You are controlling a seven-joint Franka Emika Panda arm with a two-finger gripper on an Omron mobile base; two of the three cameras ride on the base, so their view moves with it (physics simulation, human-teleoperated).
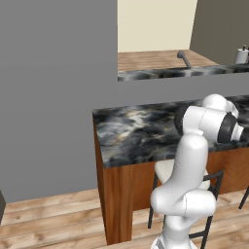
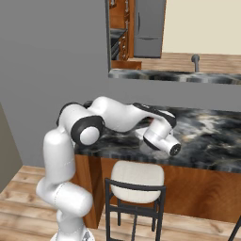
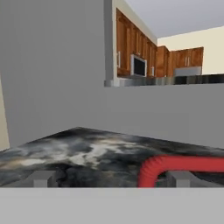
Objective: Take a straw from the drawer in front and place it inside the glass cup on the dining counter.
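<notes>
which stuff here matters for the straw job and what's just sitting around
Belongs to the job:
- straw, red, bent, close by the gripper, whose fingers stand apart
- dining counter, marbled top

Just about:
- stool under the counter
- faucet on the far worktop
- microwave

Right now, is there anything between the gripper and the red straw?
Nothing visible stands between them. In the hand view the straw runs right beside one fingertip of the open gripper, over the marbled dining counter, with no other object near it.
</notes>
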